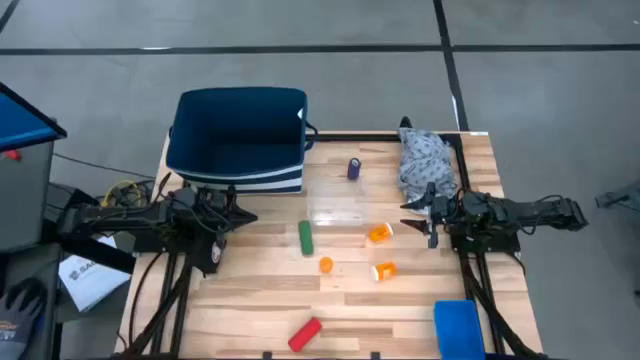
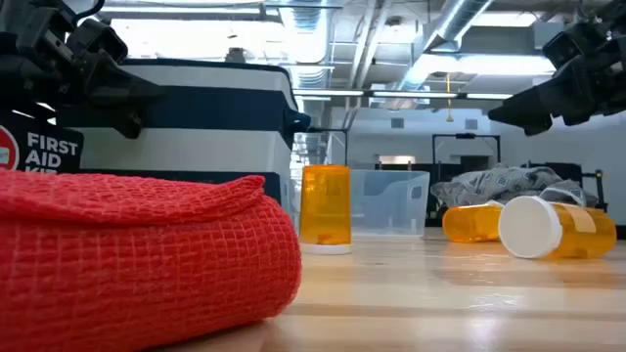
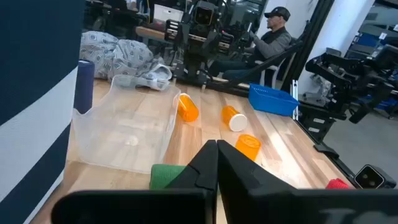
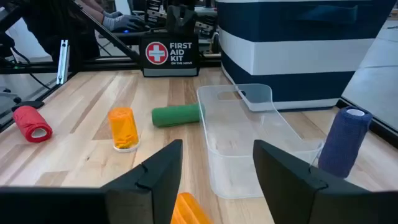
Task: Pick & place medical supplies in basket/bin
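The navy basket point(image 1: 240, 140) stands at the table's far left. The grey-blue cloth bundle point(image 1: 425, 160) lies at the far right, and the small blue bin point(image 1: 459, 328) at the near right. A purple cylinder point(image 1: 354, 168) stands upright; a green one point(image 1: 305, 237) and a red one point(image 1: 305, 333) lie on their sides. Three orange pill bottles point(image 1: 380, 233) point(image 1: 326, 264) point(image 1: 384, 270) rest mid-table. My left gripper point(image 1: 248, 216) hovers shut near the basket's front. My right gripper point(image 1: 408, 215) hovers open beside the bundle, with one bottle point(image 4: 189, 210) below it.
A clear plastic tray point(image 4: 249, 143) sits mid-table between both grippers, to the right of the basket. A first aid kit sign point(image 4: 169, 54) stands at the table's left edge. A person point(image 3: 277, 34) sits beyond the right edge. Bare wood shows along the near middle.
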